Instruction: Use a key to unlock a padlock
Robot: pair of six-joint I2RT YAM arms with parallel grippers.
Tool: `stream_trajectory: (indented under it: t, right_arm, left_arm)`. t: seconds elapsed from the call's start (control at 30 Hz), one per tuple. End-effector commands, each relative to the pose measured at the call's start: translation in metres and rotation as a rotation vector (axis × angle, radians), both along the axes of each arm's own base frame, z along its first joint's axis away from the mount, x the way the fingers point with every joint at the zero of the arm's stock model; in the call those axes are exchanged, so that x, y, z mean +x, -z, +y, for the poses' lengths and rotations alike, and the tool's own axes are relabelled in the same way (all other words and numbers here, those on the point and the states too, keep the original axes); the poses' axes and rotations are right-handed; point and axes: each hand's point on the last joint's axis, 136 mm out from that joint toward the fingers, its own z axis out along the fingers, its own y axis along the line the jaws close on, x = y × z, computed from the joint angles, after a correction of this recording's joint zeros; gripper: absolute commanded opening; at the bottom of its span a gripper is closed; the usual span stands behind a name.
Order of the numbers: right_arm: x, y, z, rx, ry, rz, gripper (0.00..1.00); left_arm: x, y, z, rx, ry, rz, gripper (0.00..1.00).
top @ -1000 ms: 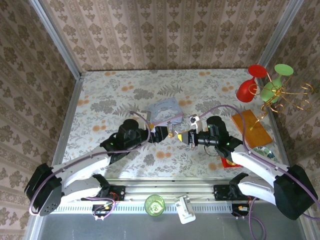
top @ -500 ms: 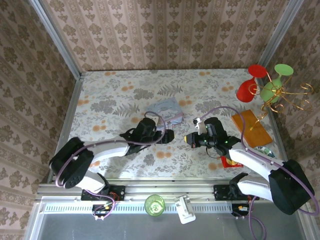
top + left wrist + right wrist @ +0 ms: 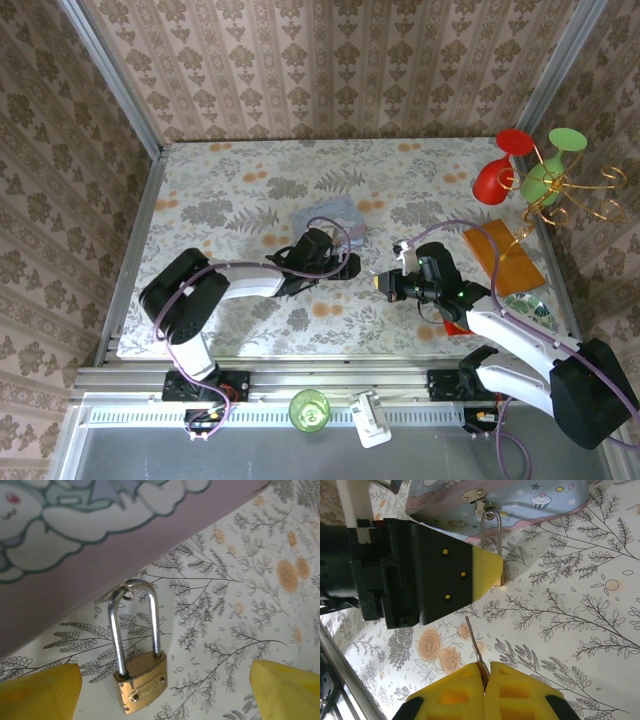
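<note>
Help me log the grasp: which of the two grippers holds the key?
The right gripper: it is shut on the key, whose thin blade sticks out. The left gripper stands open, empty, flanking the padlock.

— What colour is the padlock [image 3: 141, 689]?
— Brass-gold body, silvery shackle. The key [image 3: 473, 636] is silvery too. The tin [image 3: 540, 495] is pale blue, pink-rimmed, with cartoon pictures.
— And the worktop [image 3: 240, 595]?
— White, printed with grey ferns and orange flowers. The walls [image 3: 330, 60] are brown damask stripes.
</note>
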Motion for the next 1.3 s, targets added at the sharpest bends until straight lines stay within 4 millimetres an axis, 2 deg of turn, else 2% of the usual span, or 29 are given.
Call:
stream_trajectory:
  t: [0.0,0.07,0.27,0.37,0.43,0.6,0.83,1.03,1.1,1.27]
  right_arm:
    - [-0.002,0.008,-0.012,-0.027,0.029,0.010,0.00]
    - [-0.002,0.006,-0.013,-0.014,0.031,0.005,0.00]
    - [0.000,0.006,-0.014,-0.008,0.036,0.011,0.00]
    - [0.000,0.007,-0.014,-0.007,0.035,0.016,0.00]
    - [0.000,0.008,-0.015,-0.007,0.038,0.017,0.00]
    - [0.002,0.010,-0.013,-0.003,0.038,0.022,0.00]
    - [0.003,0.012,-0.013,-0.006,0.035,0.032,0.00]
    - [0.004,0.012,-0.012,-0.004,0.039,0.035,0.00]
    - [0.004,0.013,-0.011,0.001,0.040,0.039,0.00]
    - [0.004,0.016,-0.007,0.033,0.038,0.067,0.00]
  left_arm:
    - [0.009,-0.001,-0.004,-0.042,-0.068,-0.004,0.86]
    - [0.009,0.001,-0.004,-0.076,-0.093,-0.001,0.81]
    - [0.006,0.003,-0.016,-0.104,-0.092,-0.021,0.76]
    - [0.005,0.010,-0.008,-0.096,-0.134,-0.005,0.74]
    - [0.006,0.010,-0.003,-0.122,-0.170,-0.005,0.68]
    - [0.004,0.011,-0.006,-0.126,-0.163,-0.026,0.65]
    - [0.003,0.018,-0.005,-0.139,-0.160,-0.024,0.50]
    - [0.005,0.023,-0.007,-0.145,-0.163,-0.031,0.47]
    - [0.007,0.023,-0.010,-0.165,-0.156,-0.035,0.41]
    - [0.006,0.019,-0.014,-0.177,-0.157,-0.045,0.40]
